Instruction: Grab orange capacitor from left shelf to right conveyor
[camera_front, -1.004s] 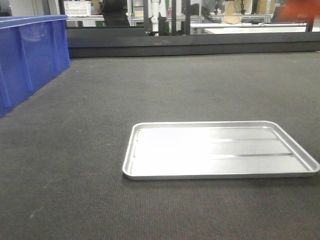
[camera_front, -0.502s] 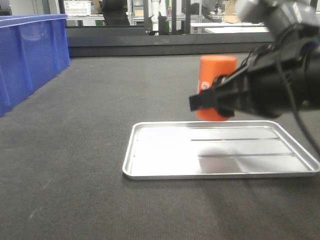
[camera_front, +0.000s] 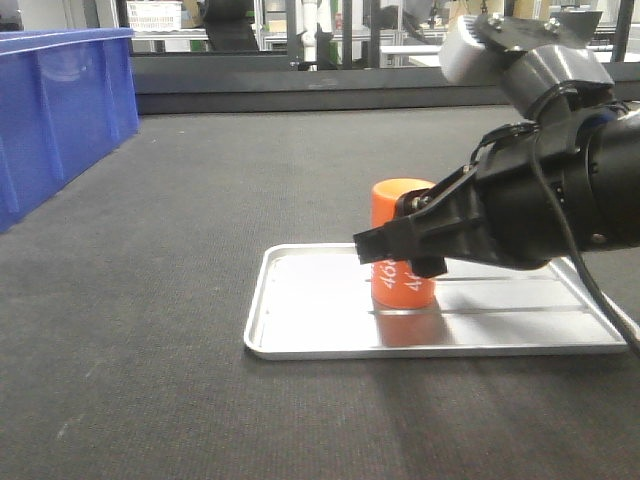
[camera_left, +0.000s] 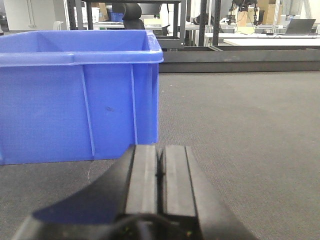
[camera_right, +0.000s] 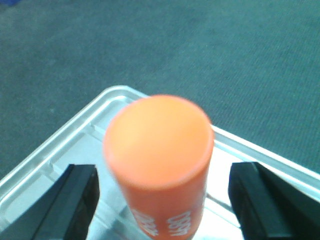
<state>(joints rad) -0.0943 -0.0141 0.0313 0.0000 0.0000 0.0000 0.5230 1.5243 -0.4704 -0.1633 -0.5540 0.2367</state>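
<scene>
2 gaps: right claw (camera_right: 165, 195) spread wide, one finger clear on each side of the capacitor (camera_front: 398, 205), no contact. Capacitor upright on the tray (camera_front: 300, 340), left of centre, well inside its raised rim. Tray lies flat on the dark textured belt (camera_front: 150, 300), open belt around it; blue plastic bin (camera_left: 75, 100) far left. Left claw (camera_left: 160, 170) closed, empty.

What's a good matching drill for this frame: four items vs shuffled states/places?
1 orange capacitor
2 left gripper
3 right gripper
4 blue bin

A fingers pressed together
B left of the silver tray
C upright in the silver tray
D fingers apart, flanking the orange capacitor

Pairs: 1-C, 2-A, 3-D, 4-B
</scene>
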